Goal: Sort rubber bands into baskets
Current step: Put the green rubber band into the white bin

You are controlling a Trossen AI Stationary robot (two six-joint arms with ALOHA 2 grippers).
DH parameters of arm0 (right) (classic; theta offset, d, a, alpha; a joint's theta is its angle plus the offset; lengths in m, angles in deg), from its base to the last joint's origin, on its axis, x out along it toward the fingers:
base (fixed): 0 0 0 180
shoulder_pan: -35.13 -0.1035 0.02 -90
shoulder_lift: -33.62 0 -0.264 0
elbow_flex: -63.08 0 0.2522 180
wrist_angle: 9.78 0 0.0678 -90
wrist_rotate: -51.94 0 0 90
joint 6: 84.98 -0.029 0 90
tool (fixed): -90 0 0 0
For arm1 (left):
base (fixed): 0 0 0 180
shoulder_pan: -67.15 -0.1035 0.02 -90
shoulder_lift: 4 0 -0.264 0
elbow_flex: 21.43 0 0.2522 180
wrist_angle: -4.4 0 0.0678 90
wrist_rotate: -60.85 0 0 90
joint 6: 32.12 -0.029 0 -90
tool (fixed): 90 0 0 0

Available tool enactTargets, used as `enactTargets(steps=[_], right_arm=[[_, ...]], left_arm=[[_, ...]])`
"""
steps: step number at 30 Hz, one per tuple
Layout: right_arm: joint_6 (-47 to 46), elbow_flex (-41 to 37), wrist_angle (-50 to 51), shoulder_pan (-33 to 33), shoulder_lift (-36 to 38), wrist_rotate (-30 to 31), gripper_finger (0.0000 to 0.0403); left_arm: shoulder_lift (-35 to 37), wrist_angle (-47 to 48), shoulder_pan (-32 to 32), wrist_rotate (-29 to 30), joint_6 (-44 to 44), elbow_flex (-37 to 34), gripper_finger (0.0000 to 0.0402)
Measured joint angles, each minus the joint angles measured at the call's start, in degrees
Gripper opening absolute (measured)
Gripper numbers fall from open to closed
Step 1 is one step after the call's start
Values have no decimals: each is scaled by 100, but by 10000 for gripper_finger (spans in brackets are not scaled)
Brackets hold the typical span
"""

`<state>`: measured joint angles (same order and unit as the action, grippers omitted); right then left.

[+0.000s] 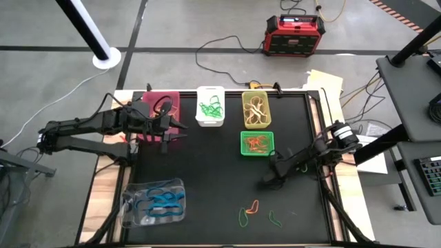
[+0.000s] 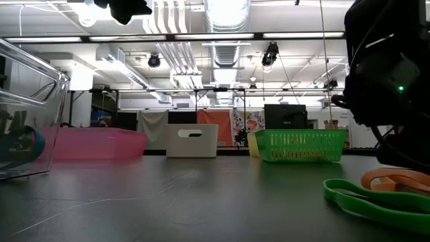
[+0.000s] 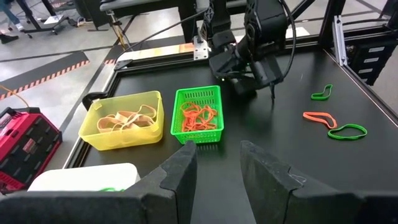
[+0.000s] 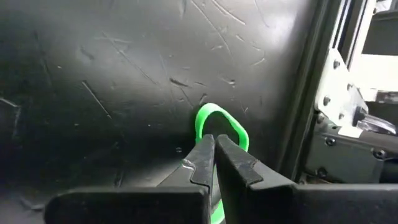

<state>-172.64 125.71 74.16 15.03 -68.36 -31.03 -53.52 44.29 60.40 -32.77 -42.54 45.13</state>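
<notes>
Green rubber band [image 4: 219, 127] pinched in right gripper [image 4: 214, 152] at table's 3 o'clock; next: lift, carry to white basket [image 1: 210, 105] w/ greens at 12. Left gripper [image 3: 217, 171] gapes empty.

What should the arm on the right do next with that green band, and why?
Probably lift and carry it toward the white basket. The right gripper is shut and seems to pinch a green rubber band low over the table, and the white basket already holds green bands.
</notes>
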Motion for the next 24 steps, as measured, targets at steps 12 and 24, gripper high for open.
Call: enactTargets(steps=[12,24], right_arm=[[152,395,39,-57,1012,469,9],[336,-104,-801,112,1859,-252,79]], left_arm=[[-2,-21,1,1,0,0,107],[-2,-35,1,0,-1,0,107]])
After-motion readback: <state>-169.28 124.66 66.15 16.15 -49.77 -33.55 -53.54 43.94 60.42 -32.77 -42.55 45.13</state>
